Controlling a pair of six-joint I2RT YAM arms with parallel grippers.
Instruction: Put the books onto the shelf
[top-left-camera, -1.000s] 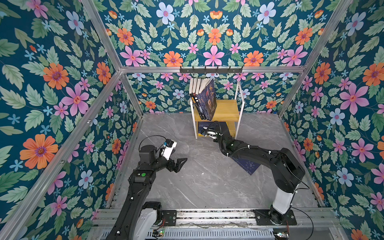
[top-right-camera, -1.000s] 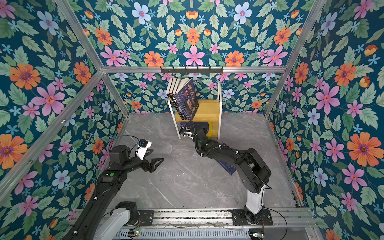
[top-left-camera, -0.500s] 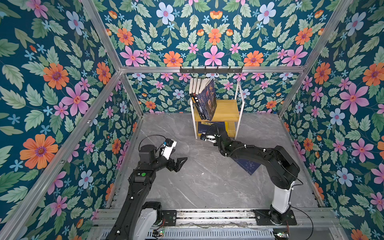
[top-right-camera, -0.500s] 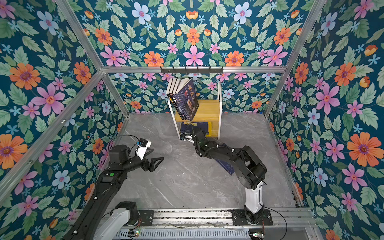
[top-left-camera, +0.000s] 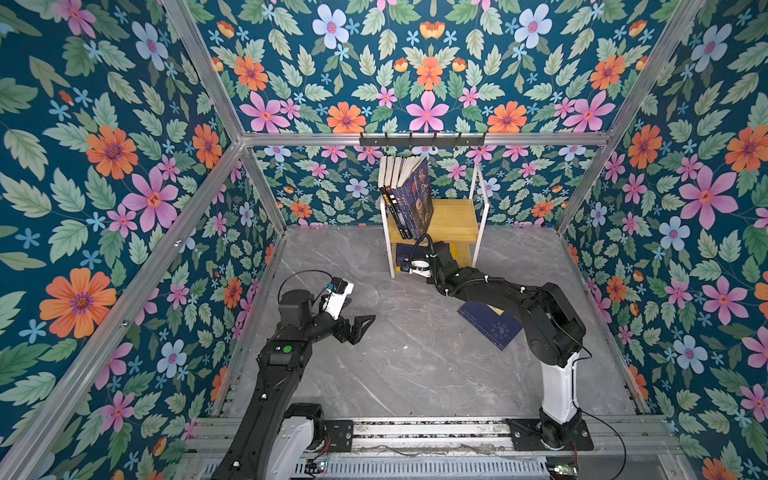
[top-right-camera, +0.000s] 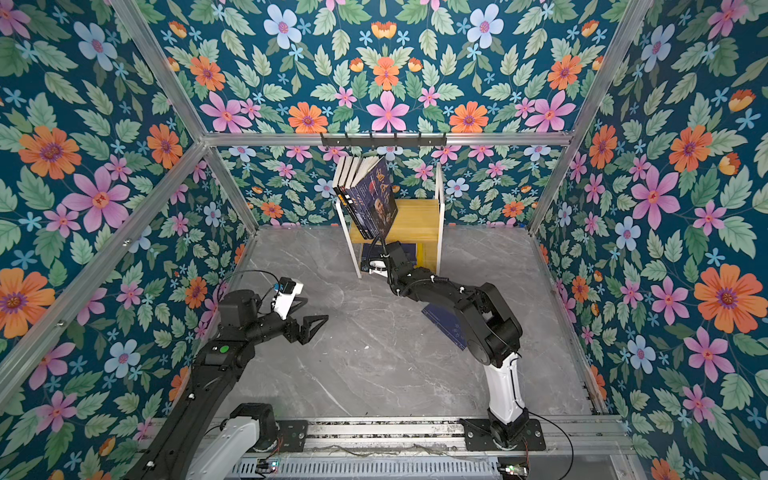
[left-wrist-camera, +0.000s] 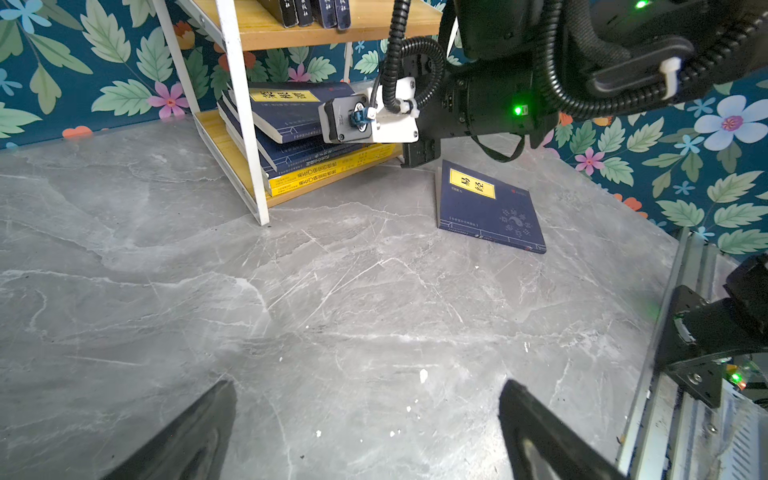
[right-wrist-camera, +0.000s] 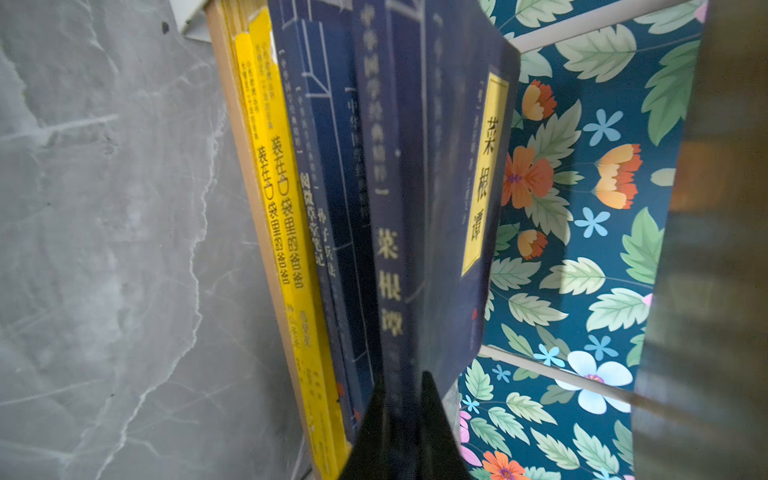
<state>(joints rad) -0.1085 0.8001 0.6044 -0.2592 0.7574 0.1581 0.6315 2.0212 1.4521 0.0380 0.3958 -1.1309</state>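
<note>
Where the right gripper (right-wrist-camera: 401, 384) clamps, the book (right-wrist-camera: 451, 187) blurs.

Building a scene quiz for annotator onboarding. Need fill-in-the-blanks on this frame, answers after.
1. The left hand hovers with jaws ___.
2. One navy book lies flat on the ___, outside the shelf.
3. On the lower board, the yellow books lie ___ the navy stack.
4. The right hand is ___ on that stack's top book.
Answers: open; table; under; shut

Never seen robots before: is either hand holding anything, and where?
Right hand pinches the navy yellow-labelled paperback by its near edge; left hand holds nothing.
</note>
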